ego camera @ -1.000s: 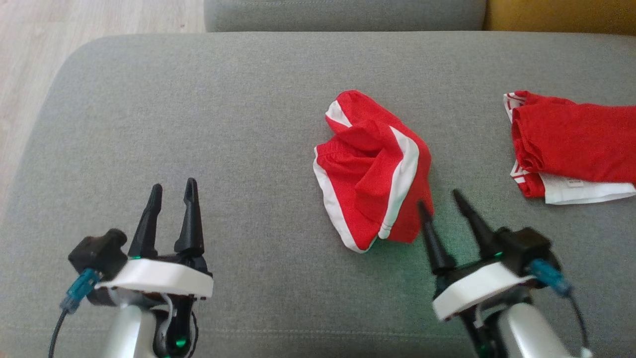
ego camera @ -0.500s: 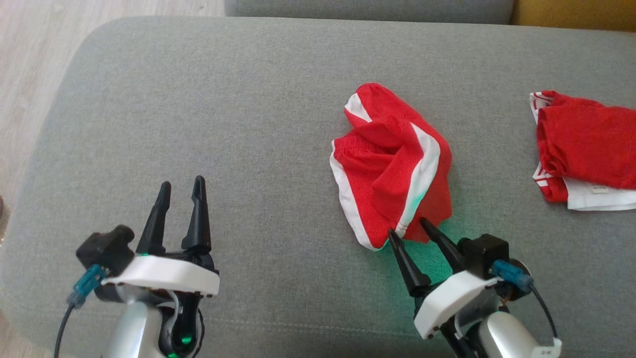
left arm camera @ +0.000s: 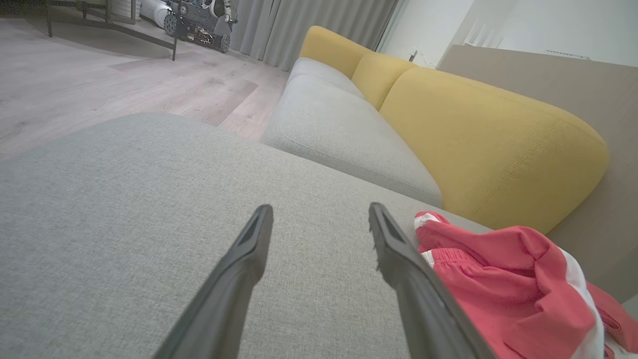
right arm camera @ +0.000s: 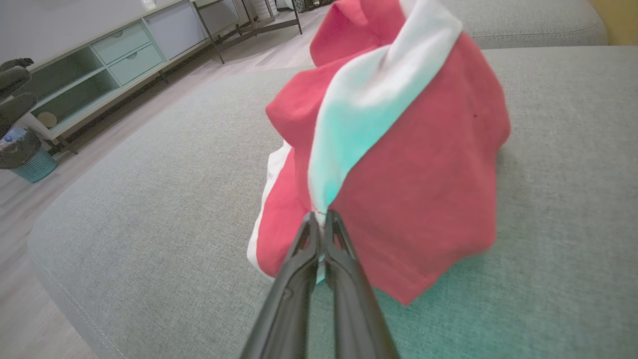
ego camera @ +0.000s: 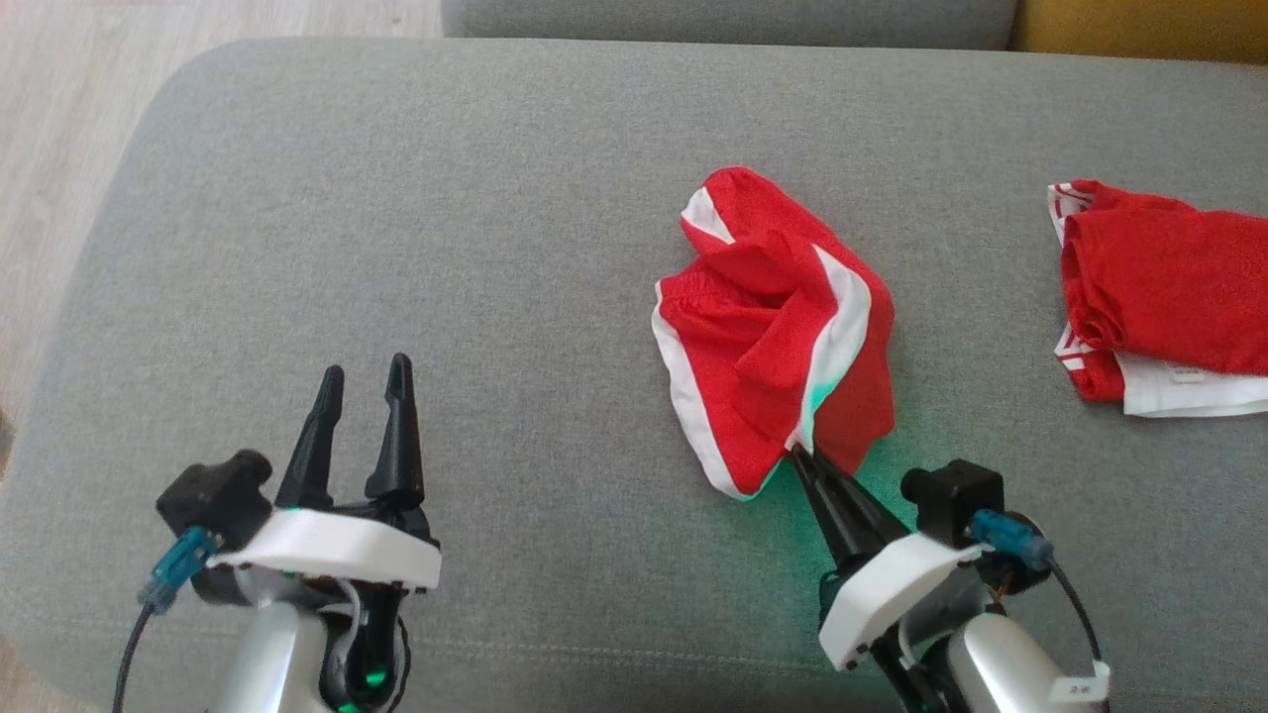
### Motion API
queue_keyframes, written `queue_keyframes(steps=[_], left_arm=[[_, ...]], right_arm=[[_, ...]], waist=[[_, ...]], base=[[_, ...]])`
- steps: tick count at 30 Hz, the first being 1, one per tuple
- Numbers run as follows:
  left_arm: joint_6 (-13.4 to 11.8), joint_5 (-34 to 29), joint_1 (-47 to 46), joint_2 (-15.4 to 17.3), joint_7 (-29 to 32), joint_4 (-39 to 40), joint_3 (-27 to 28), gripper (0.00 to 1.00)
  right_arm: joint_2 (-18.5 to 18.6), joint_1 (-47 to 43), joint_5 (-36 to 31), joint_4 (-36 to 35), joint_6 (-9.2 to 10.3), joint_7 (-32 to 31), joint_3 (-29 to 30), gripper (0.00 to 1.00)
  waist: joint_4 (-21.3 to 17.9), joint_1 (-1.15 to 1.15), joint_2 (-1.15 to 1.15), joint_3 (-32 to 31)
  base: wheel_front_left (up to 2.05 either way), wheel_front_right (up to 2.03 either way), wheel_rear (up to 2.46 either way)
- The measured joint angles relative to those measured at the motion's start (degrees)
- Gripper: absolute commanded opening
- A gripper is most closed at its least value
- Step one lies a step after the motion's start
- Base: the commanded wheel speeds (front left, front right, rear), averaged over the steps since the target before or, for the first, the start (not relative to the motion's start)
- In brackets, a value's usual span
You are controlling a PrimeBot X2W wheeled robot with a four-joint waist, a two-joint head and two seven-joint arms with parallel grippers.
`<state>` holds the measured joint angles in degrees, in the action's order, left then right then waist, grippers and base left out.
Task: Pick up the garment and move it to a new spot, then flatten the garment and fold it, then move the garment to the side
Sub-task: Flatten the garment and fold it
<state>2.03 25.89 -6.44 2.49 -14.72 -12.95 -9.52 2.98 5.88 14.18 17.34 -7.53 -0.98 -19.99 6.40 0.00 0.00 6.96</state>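
The garment [ego camera: 783, 327] is a crumpled pair of red shorts with white stripes, lying on the grey cushion [ego camera: 446, 248] right of centre. My right gripper [ego camera: 800, 454] is shut on the garment's near edge, at the lower end of a white stripe. In the right wrist view the two fingers of the right gripper [right arm camera: 320, 217] pinch the cloth of the garment [right arm camera: 413, 149], which rises bunched above them. My left gripper [ego camera: 362, 381] stands open at the lower left, with nothing between its fingers. In the left wrist view the open left gripper [left arm camera: 319, 214] has the garment [left arm camera: 508, 279] to its right.
A second red and white garment [ego camera: 1159, 297] lies folded at the cushion's right edge. The cushion's rounded left edge drops to a wooden floor [ego camera: 59, 149]. A yellow sofa back [left arm camera: 478, 134] and another grey cushion [left arm camera: 339, 134] lie beyond.
My right gripper moved down and to the left, to the garment's near edge and shut on it. The head camera shifted a little. The left gripper has stayed open in place.
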Motion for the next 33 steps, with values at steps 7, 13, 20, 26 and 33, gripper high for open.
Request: queue_keyframes(steps=[7, 13, 20, 26, 33], left_arm=[[0.0, 0.0, 0.0, 0.0, 0.0, 0.0, 0.9, 1.0], [0.6, -0.5, 0.0, 0.0, 0.0, 0.0, 1.2, 1.0], [1.6, -2.2, -1.7, 0.0, 0.0, -1.0, 1.1, 1.0], [2.0, -3.2, -7.0, -0.1, 0.0, -4.6, -0.4, 1.0], [4.1, -3.4, -16.7, 0.1, 6.3, -13.4, -5.6, 1.0]], right_arm=[[0.0, 1.0, -2.1, 0.1, 0.0, -0.1, 3.3, 0.0], [0.9, 0.6, -9.9, -3.8, 0.0, -3.2, 6.0, 0.0], [12.7, -3.8, -12.3, -12.5, 0.0, -10.0, 0.5, 0.0], [23.1, -5.1, -14.9, -16.1, 0.0, -14.3, -0.1, 0.0], [23.9, -3.4, -15.3, -16.9, 0.0, -14.5, -0.8, 0.0]], waist=[[-0.8, 0.0, 0.0, -0.4], [-3.0, 0.0, 0.0, -0.8], [-7.5, 0.0, 0.0, -1.4], [-11.5, 0.0, 0.0, -1.1], [-14.0, 0.0, 0.0, 2.2]], base=[[0.0, 0.0, 0.0], [0.0, 0.0, 0.0], [0.0, 0.0, 0.0], [0.0, 0.0, 0.0], [0.0, 0.0, 0.0]])
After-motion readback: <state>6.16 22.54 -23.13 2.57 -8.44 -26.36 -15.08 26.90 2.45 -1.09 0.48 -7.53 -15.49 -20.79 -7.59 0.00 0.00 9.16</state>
